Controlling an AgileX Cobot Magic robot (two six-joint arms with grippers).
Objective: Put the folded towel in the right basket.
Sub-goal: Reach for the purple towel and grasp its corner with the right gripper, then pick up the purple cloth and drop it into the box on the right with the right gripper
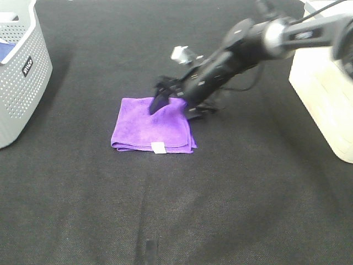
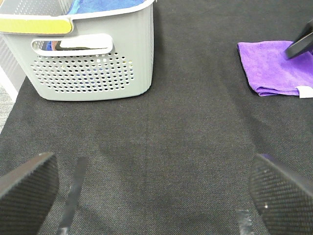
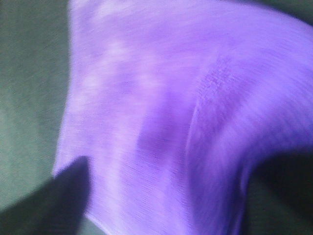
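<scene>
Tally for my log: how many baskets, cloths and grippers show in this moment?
Baskets: 2 (grey basket, white basket)
Cloths: 2 (purple towel, blue cloth inside the grey basket)
Grippers: 2 (left gripper, right gripper)
Total: 6

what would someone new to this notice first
The bright purple folded towel in the middle of the black table stands out first, with the right gripper down at its far edge, jaws apart. Next come the grey perforated basket at the left edge and the white basket at the right.
</scene>
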